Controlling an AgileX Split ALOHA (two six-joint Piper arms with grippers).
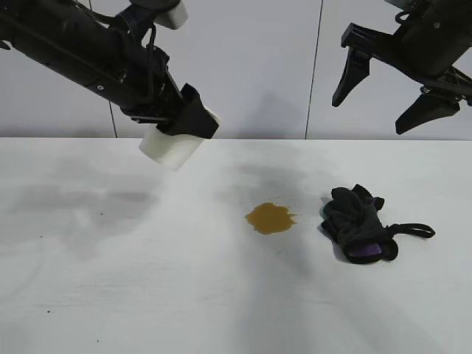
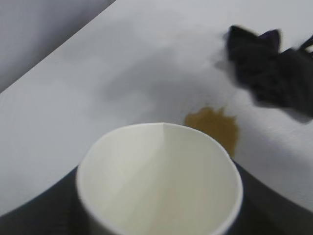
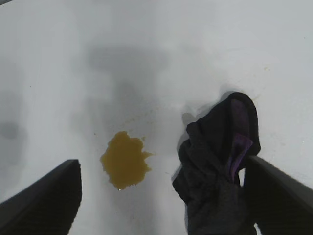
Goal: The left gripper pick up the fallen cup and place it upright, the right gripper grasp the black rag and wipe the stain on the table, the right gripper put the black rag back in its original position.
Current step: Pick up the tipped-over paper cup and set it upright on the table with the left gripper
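Left hand (image 1: 190,122) grips the cup (image 1: 171,146) tilted in the air over the desk's (image 1: 110,280) far left, so step one wants it turned upright and lowered, while the right hand (image 1: 387,92) hangs open above the black rag (image 1: 358,221) right of the stain (image 1: 270,217).

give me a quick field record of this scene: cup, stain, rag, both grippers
cup: plain white tapered paper cup, held tilted above the table, off its surface
left gripper: black left gripper, closed on the cup, raised at exterior view's left
stain: brownish-yellow liquid stain, unwiped, mid-table
rag: bunched black rag with purple patch, lying right of the stain, apart from it
right gripper: black right gripper, open, empty, raised above the rag
table: white tabletop
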